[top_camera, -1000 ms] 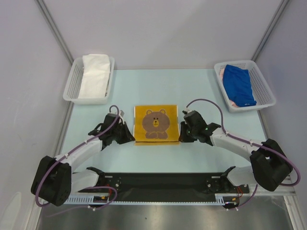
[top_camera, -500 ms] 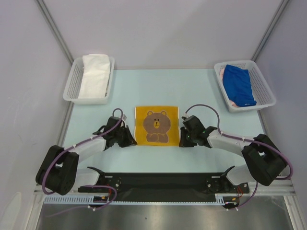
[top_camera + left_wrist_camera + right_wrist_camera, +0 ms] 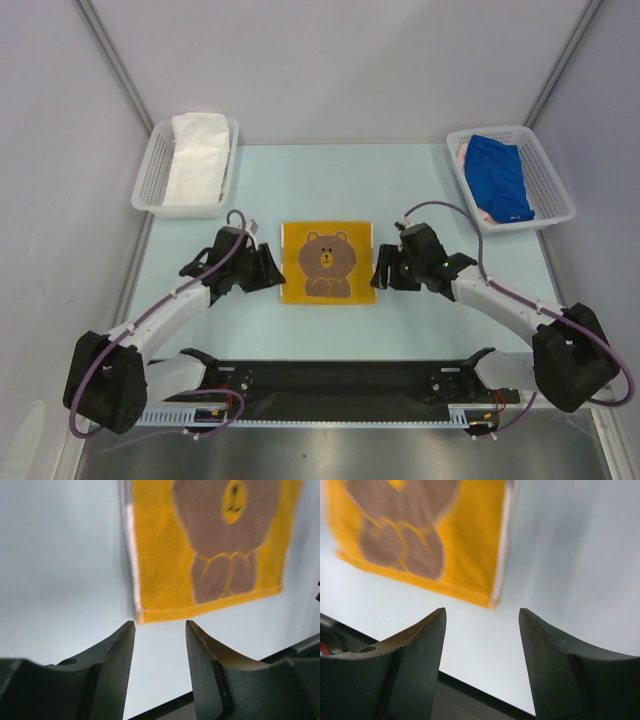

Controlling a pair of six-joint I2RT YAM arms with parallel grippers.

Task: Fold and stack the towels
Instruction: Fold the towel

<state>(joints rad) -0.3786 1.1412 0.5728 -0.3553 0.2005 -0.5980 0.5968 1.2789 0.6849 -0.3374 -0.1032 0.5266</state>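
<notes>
Now that we've let go, bear towel (image 3: 325, 262): folded, flat on bench (image 3: 300, 180).
Left gripper (image 3: 270, 270): jaws released.
Right gripper (image 3: 380, 275): jaws released; stacking next.

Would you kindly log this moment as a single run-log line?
bear towel: flat on table | left gripper: open, empty, left of towel | right gripper: open, empty, right of towel

Just ahead of my left claw (image 3: 160, 626) I see the bear towel (image 3: 210, 545): soft, matt cloth, slightly fuzzy at its edge. The worktop (image 3: 60, 555) under it looks smooth and satiny; the claw's fingers (image 3: 112, 655), matt dark plastic.
</notes>
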